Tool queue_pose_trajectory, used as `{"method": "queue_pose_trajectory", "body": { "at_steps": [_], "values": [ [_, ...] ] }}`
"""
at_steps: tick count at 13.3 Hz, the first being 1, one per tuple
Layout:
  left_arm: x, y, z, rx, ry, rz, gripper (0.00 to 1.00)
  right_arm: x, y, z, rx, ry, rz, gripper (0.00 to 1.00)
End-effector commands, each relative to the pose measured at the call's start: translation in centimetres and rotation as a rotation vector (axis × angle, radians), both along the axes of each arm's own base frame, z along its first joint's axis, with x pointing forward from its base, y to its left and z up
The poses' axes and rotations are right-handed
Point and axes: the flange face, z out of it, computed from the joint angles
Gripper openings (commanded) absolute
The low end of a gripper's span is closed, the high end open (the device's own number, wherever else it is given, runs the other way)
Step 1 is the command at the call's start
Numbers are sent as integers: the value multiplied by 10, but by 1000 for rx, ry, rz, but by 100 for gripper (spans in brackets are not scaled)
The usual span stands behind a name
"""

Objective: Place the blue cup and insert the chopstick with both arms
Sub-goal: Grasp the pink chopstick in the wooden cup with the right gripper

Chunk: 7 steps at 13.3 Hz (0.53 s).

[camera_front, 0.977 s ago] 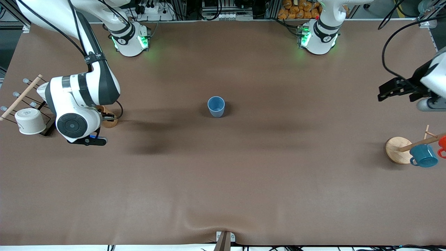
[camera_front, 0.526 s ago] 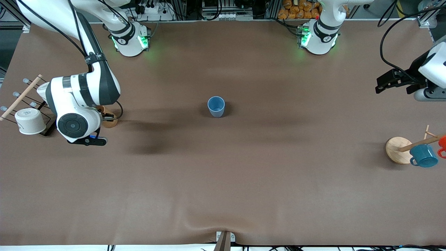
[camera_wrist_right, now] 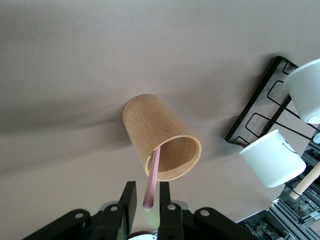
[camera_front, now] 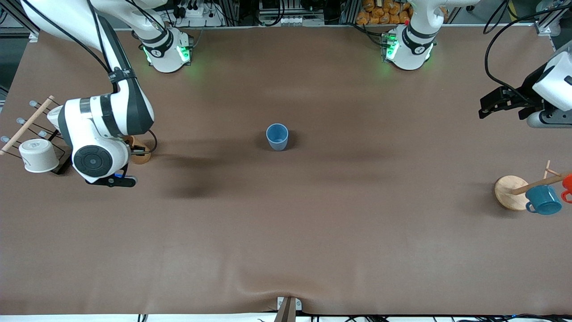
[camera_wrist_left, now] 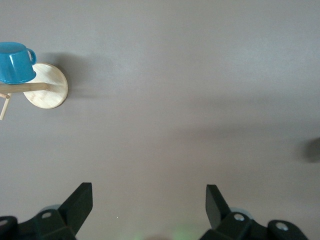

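Note:
The blue cup (camera_front: 277, 136) stands upright and alone at the middle of the table. The chopstick (camera_wrist_right: 154, 167), thin and pink, leans in a bamboo holder (camera_wrist_right: 160, 137) at the right arm's end of the table. Its top end sticks out between my right gripper's fingers. My right gripper (camera_wrist_right: 147, 186) is open only narrowly around that end: one finger is at the stick and a small gap shows at the other. My left gripper (camera_front: 487, 105) hangs wide open over bare table at the left arm's end, with nothing between its fingers (camera_wrist_left: 85, 192).
A black wire rack (camera_front: 58, 167) with white cups (camera_wrist_right: 272, 157) stands beside the bamboo holder (camera_front: 142, 155). At the left arm's end a wooden mug tree on a round base (camera_front: 507, 192) carries a teal mug (camera_front: 543, 200) and a red mug (camera_front: 567, 183).
My left gripper has drifted slightly away from the mug tree. The right arm has barely shifted over the bamboo holder.

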Motion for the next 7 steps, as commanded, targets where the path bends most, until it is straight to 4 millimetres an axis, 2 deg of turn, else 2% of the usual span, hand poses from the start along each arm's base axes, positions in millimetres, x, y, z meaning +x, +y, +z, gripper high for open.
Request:
{"method": "queue_pose_trajectory", "body": {
  "at_steps": [1, 5, 7],
  "values": [
    [-1, 4, 6, 2, -18, 9, 100, -2, -3, -1, -20, -8, 8, 24],
    [-1, 2, 11, 2, -27, 9, 100, -2, -3, -2, -21, -7, 7, 21],
    [2, 4, 7, 3, -20, 12, 100, -2, -3, -2, -21, -5, 8, 20]
  ]
}}
